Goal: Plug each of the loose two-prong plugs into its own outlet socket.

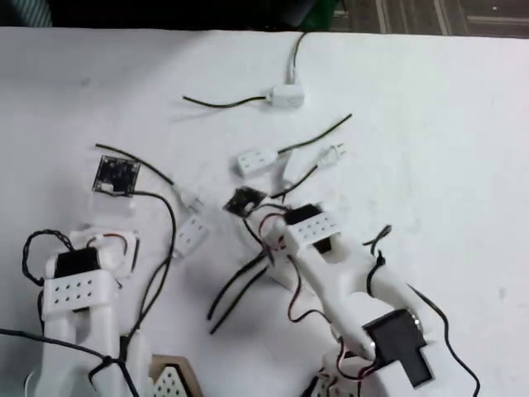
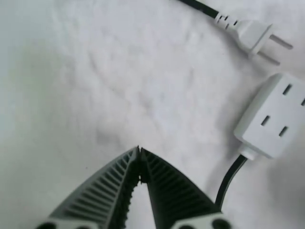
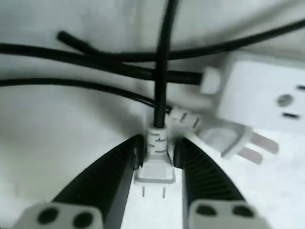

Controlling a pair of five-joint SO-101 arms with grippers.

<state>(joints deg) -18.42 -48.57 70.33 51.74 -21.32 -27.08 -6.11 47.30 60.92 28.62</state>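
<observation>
**Surface**: white, and it carries everything. The cords lie loose and crossed, so nothing is fixed down.

**Right tool**: clamped on a white two-prong plug, with the pads against both sides of its body. The prongs face back toward the wrist, and its black cord runs out ahead past the tips. Judgement: the grip secures the plug, but the prongs point away from any socket. It will probably need turning or a regrasp before insertion.

**Outlet block**: just ahead of the right tool and off to one side, with its slots showing. A second plug lies between this block and the tool tips, not inserted. I cannot tell whether it touches the block's edge or sits partly under it.

**Left tool**: closed, tips meeting, holding nothing, over the surface. It reads as idle, leaving the work to the right arm.

**Second outlet block**: ahead of the left tool and to one side, with its slots facing up and empty.

**Third plug**: farther ahead of the left tool, just beyond the second block and apart from it, prongs pointing away from the tool.

**Status (judgement):** none of these three plugs is seated. The step in hand is carrying the gripped plug to a socket.
</observation>
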